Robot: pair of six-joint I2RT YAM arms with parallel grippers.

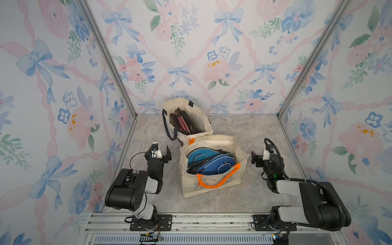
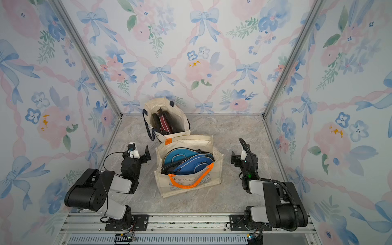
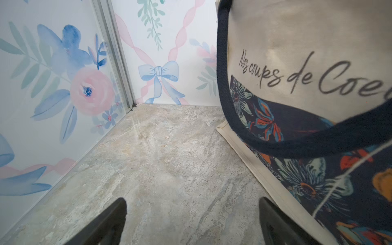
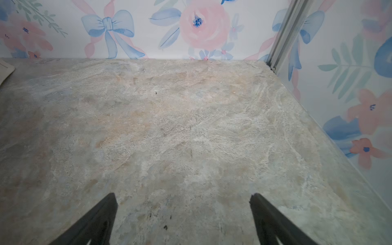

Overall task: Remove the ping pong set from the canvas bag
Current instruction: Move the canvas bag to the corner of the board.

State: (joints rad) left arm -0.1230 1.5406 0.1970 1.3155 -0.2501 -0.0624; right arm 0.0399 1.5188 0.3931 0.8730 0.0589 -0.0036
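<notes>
Left end effector and right end effector gape wide, empty, beside orange-handled cream canvas bag; blue zippered ping pong set inside lies left-to-right.

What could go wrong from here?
1. The orange looped handle hangs at the front rim of the near cream canvas bag; the blue zippered paddle cases could snag it.
2. Nothing holds that bag, so it might lift too.
3. The far navy-handled canvas bag holds red-and-black cases; a wrong-bag mix-up is possible.
</notes>
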